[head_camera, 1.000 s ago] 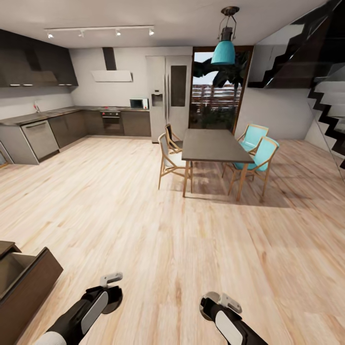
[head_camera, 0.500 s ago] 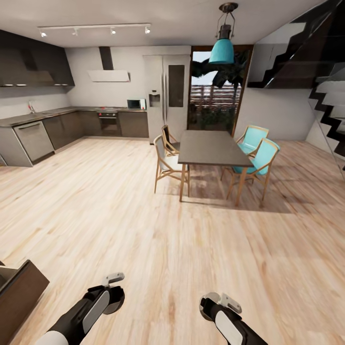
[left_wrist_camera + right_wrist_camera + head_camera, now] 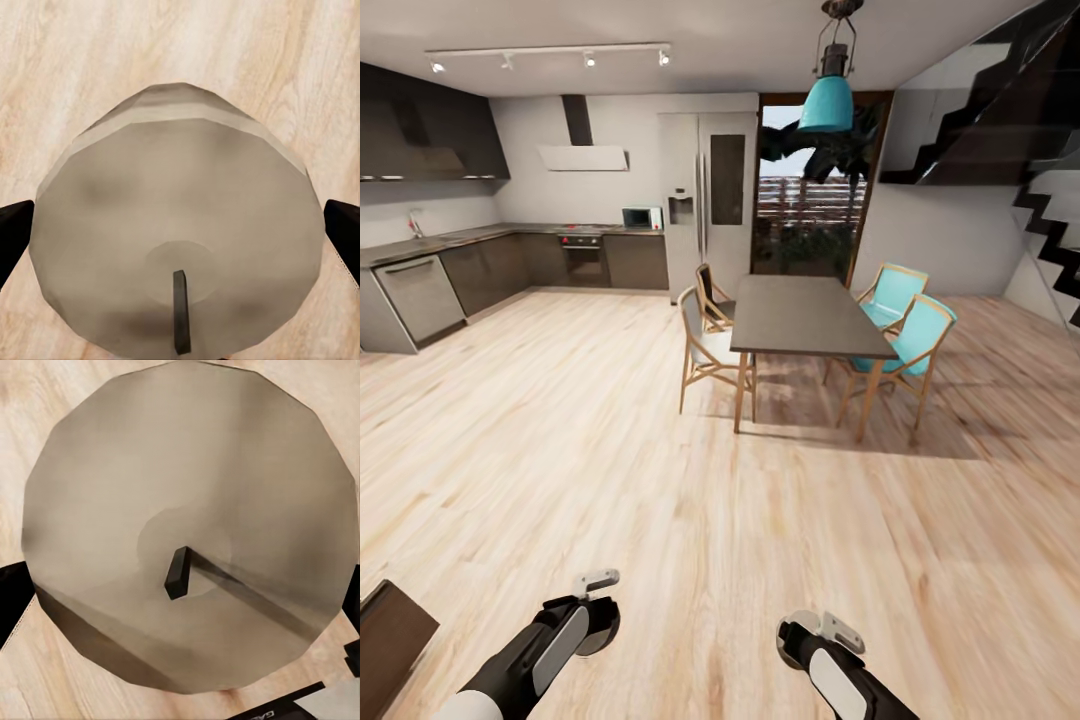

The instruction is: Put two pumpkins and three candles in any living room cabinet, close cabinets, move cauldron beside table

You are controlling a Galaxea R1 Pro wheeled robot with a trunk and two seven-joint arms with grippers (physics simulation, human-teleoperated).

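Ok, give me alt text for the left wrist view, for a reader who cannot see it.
A short, stubby tan-brown candle with a flat top and small dark wick sits between the two dark fingers of the left claw, seen from above, end on. Behind it lies pale wooden plank flooring.

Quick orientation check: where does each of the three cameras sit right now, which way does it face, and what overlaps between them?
Head view: on the head, facing forward and down over wood floor toward the dining table; both forearms show.
Left wrist view: along the left gripper, onto a candle; dark fingers flank it.
Right wrist view: along the right gripper, onto another candle.
Shared: the floor.
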